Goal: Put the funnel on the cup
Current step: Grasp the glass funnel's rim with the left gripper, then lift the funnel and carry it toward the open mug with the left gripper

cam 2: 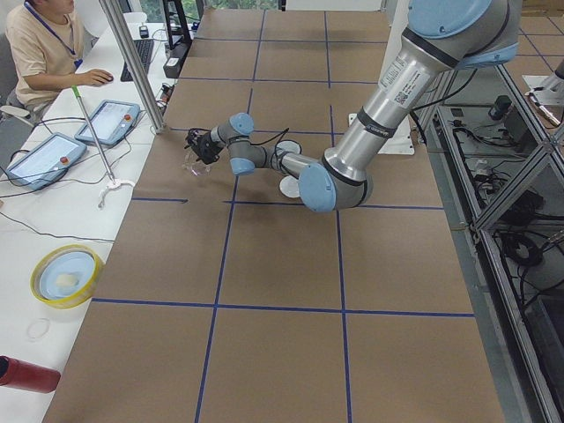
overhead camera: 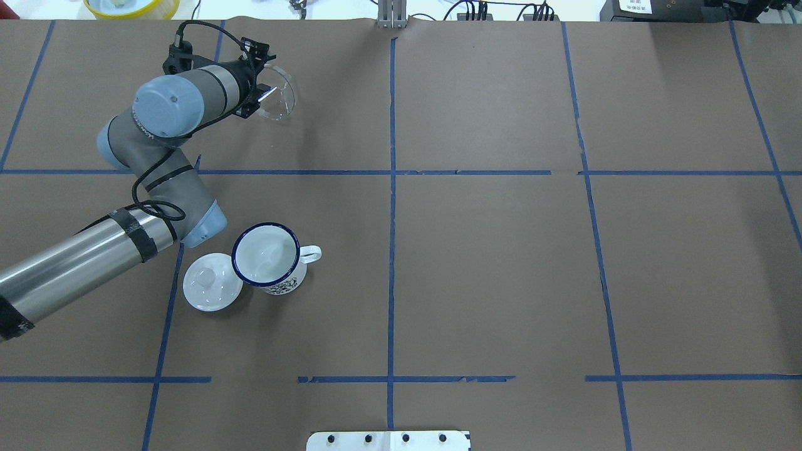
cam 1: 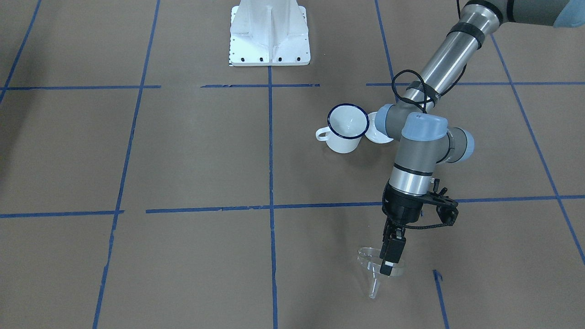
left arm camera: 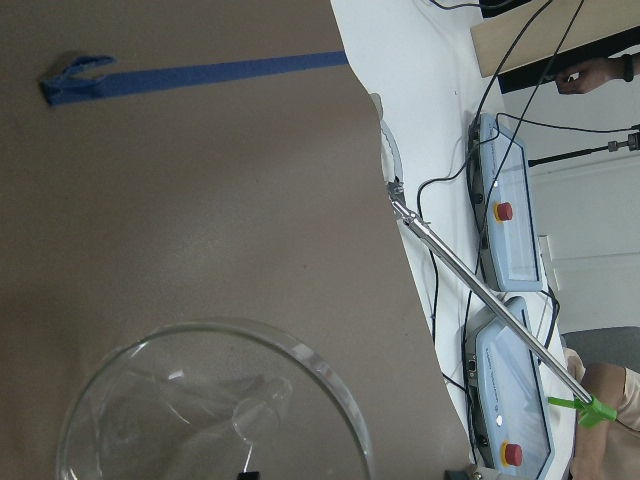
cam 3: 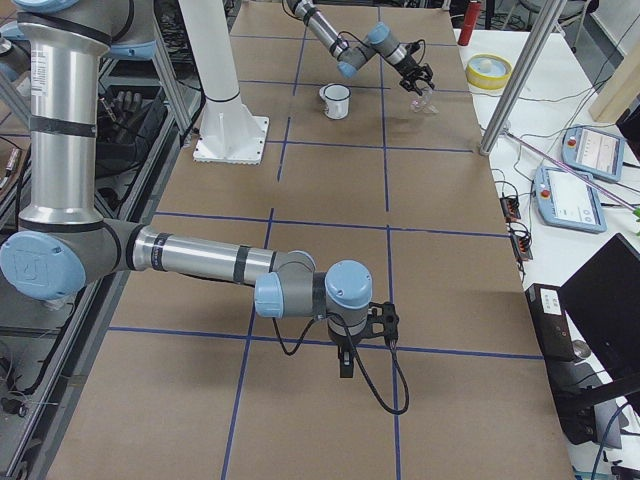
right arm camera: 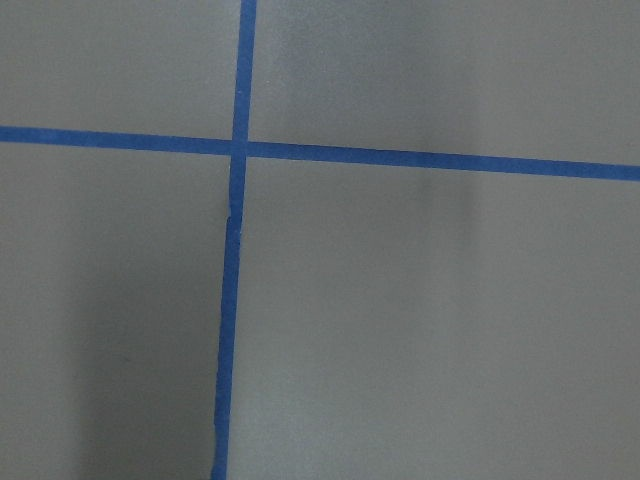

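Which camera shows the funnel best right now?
Exterior front-facing: the funnel shows whole, rim to spout, in the left pincer. Left wrist crops it; overhead hides part behind the wrist; side views show it tiny.

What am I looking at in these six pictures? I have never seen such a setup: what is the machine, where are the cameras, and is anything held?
This is a robot with two jointed arms at a brown table. Each arm ends in a two-finger gripper. Two pictures look down on the table, one from behind the robot and one facing it. Two look along it from either end, and two come from cameras on the wrists. On the table sit a white mug and, beside it, a small white lid. The left gripper pinches the rim of a clear funnel, spout down, well apart from the mug. The right gripper hangs over the table; whether it is open cannot be told.
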`<action>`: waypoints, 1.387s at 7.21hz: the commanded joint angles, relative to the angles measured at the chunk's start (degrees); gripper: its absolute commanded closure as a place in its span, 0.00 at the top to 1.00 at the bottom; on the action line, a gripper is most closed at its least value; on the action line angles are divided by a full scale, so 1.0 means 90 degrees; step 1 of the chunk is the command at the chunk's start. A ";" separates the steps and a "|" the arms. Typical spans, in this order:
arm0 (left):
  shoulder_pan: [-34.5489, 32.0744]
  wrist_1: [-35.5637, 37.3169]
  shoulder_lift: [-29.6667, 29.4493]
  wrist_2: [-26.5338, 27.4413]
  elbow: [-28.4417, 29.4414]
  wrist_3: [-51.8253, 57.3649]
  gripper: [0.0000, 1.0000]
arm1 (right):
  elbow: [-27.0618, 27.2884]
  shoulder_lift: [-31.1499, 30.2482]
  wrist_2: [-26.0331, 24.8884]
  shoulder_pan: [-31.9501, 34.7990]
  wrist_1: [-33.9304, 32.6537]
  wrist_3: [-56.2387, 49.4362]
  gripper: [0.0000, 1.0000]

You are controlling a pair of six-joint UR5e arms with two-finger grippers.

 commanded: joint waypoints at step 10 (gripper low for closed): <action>-0.0357 0.0286 -0.0054 -0.0834 -0.1745 0.0109 0.00 | -0.0001 0.0000 0.0000 0.0000 0.0000 0.0000 1.00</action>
